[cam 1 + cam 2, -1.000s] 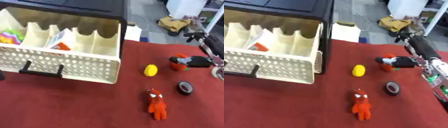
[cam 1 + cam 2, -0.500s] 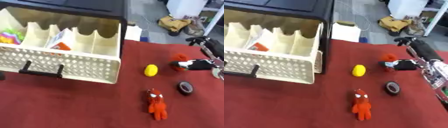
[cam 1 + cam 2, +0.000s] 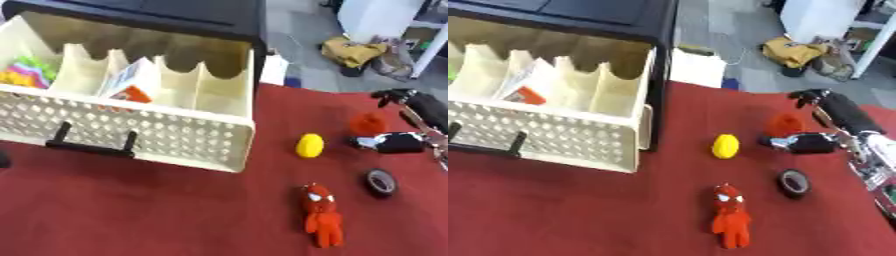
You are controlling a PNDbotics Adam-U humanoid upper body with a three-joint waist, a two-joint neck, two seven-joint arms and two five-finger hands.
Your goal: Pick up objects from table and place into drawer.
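Note:
A cream perforated drawer stands pulled out of a black cabinet at the left. On the red table lie a yellow oval object, a small red lumpy object, a black tape roll and a red figure toy. My right hand comes in from the right and sits just on the near side of the red lumpy object, close to it; contact is unclear. The left hand's tip just shows at the left edge of the left eye view.
The drawer's compartments hold a white and orange packet and a bright multicoloured thing. A white box stands behind the table's far edge. The right arm runs along the table's right side.
The right hand has slipped from the red lumpy object toward the near side. The whole view has shifted a little, so the camera moved.

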